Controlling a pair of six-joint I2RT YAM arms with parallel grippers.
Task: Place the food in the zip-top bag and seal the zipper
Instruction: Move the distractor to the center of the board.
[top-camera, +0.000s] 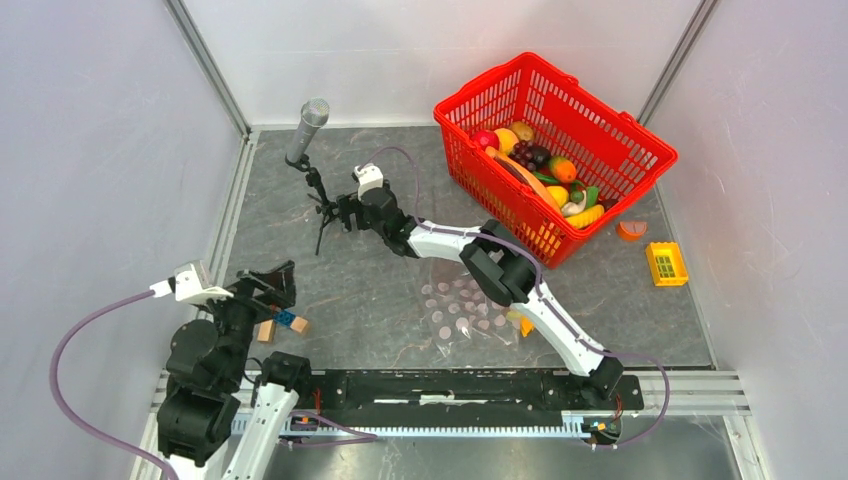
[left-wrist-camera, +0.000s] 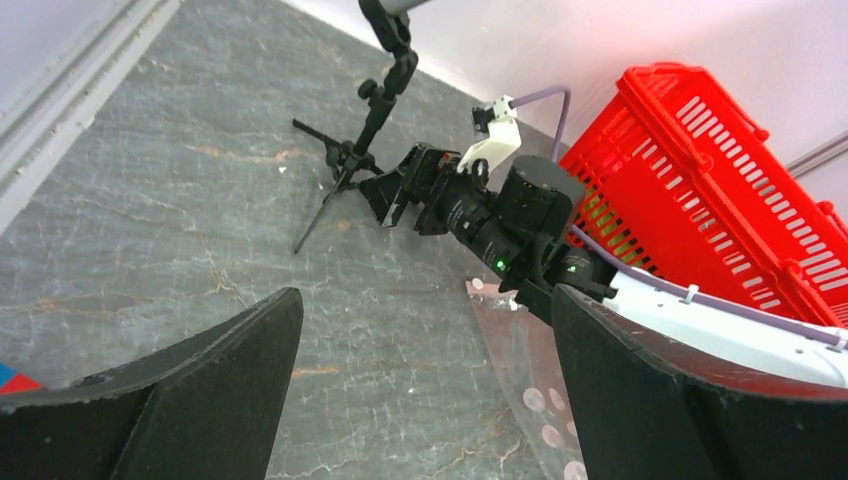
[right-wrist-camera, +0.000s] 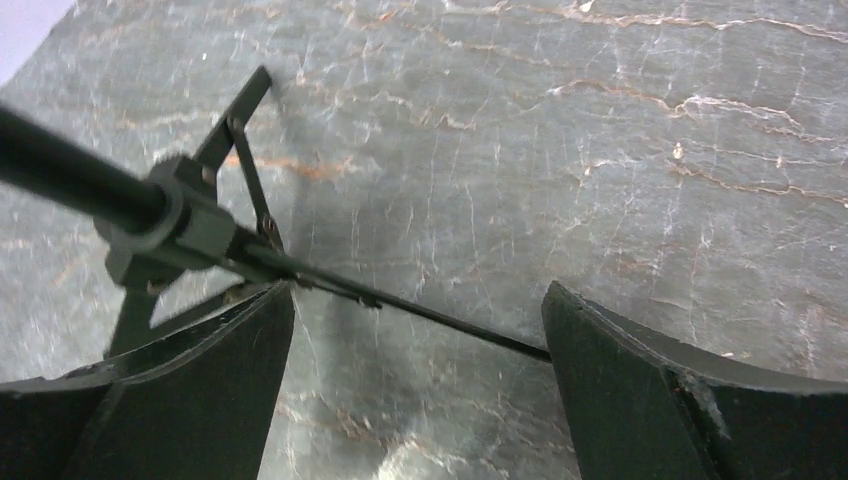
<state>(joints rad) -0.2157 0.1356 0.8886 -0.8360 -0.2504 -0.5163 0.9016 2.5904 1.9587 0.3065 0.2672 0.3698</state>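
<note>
Top view, desk read as a clock face.

Right gripper (top-camera: 335, 210): jaws wide apart, holding nothing. It sits at 11 o'clock, right up against the microphone tripod (top-camera: 322, 205). In the wrist view one thin tripod leg (right-wrist-camera: 400, 305) runs across the gap between my fingers (right-wrist-camera: 640, 390).

Left gripper (top-camera: 278, 285): also wide open and empty, at 8 o'clock, just beside the blue and tan blocks (top-camera: 285, 322).

Zip-top bag (top-camera: 455, 310): flat on the desk near 6 o'clock, partly under my right forearm. I cannot make out the zipper or whether the mouth is open.

Food (top-camera: 545, 170): piled in the red basket (top-camera: 640, 140) at 1 o'clock, well apart from both grippers. None is in the bag yet.

Risks, as I judge them:
- Closing or sweeping the right gripper here would catch the leg and tip the microphone.
- Pulling the right arm back low could drag or crumple the bag.
- A flat, unheld bag may slide when food is pushed in.
</note>
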